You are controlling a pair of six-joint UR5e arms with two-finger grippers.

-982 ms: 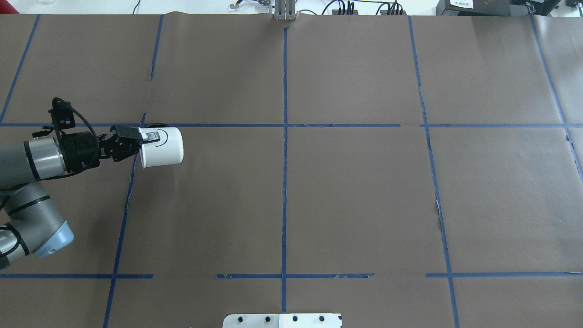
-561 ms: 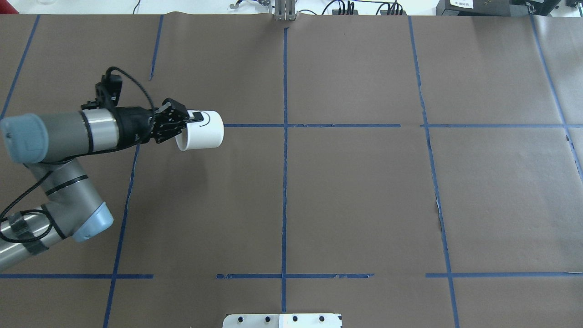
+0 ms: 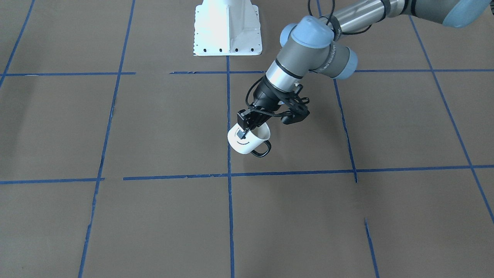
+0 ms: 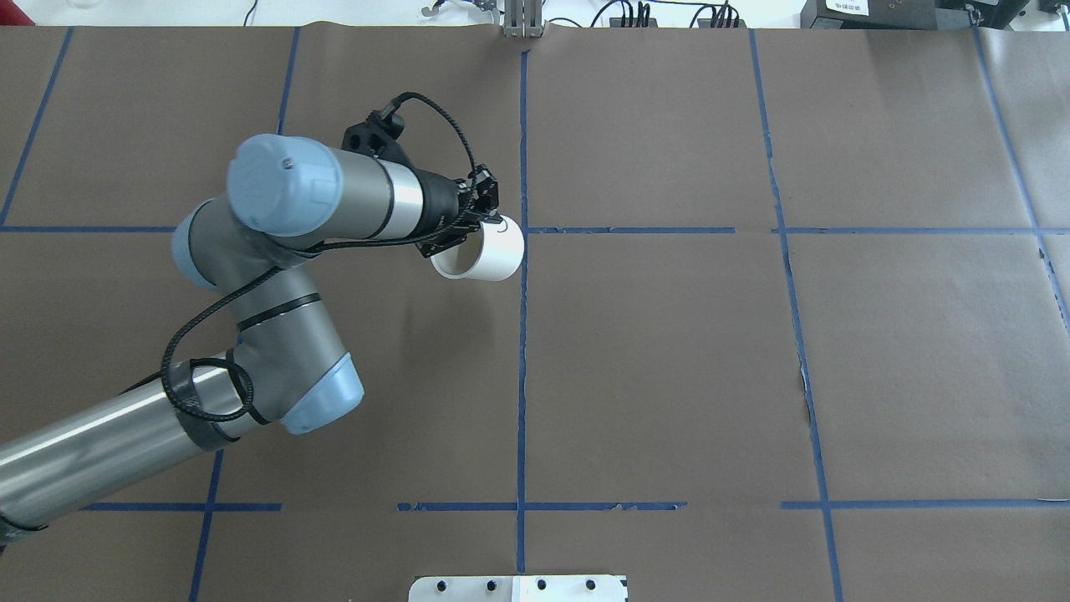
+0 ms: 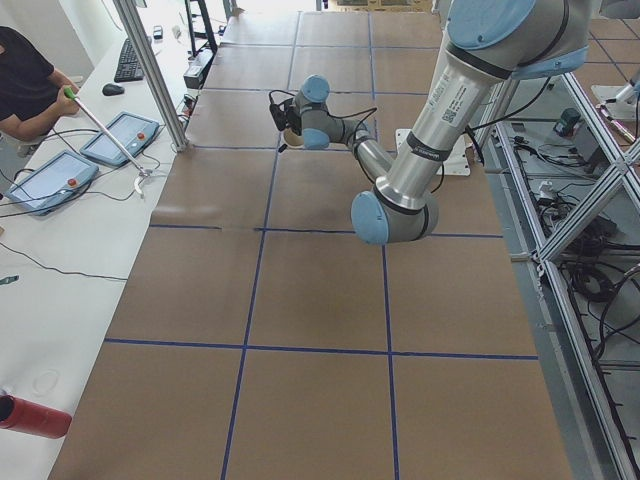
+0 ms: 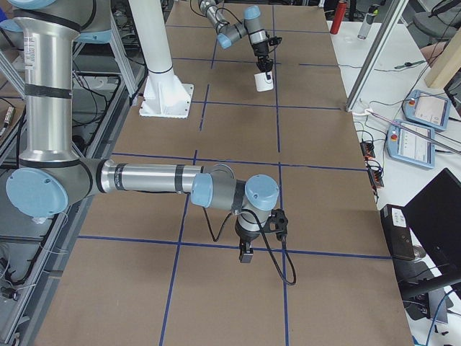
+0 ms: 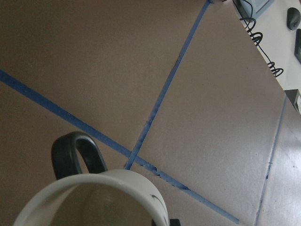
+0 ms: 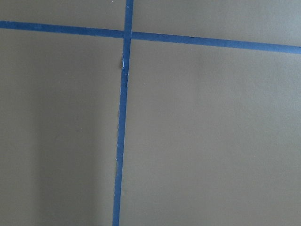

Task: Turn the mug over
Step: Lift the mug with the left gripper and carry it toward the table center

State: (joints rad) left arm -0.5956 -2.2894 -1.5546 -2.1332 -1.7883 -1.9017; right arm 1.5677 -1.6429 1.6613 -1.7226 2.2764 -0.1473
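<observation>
Gripping the small white enamel-style mug with a black smiley face (image 3: 247, 143) by a narrow pinch of its rim wall, with the black two-finger left gripper (image 3: 243, 134) closed on it; holding it tilted and off the brown paper-covered table (image 3: 154, 127), near the crossing of blue tape lines (image 3: 229, 175) at the middle; for the right two-finger gripper (image 6: 245, 254), low over the far end of the table, cannot tell whether open or closed.

Could swivel in so thin a pinch on smooth enamel if turned quickly; could slip out and drop, then roll; if lowered while tilted, may catch on the thin black loop handle (image 3: 263, 150) first and tip onto its side; if let go too high, likely to bounce and topple instead of settling flipped.
</observation>
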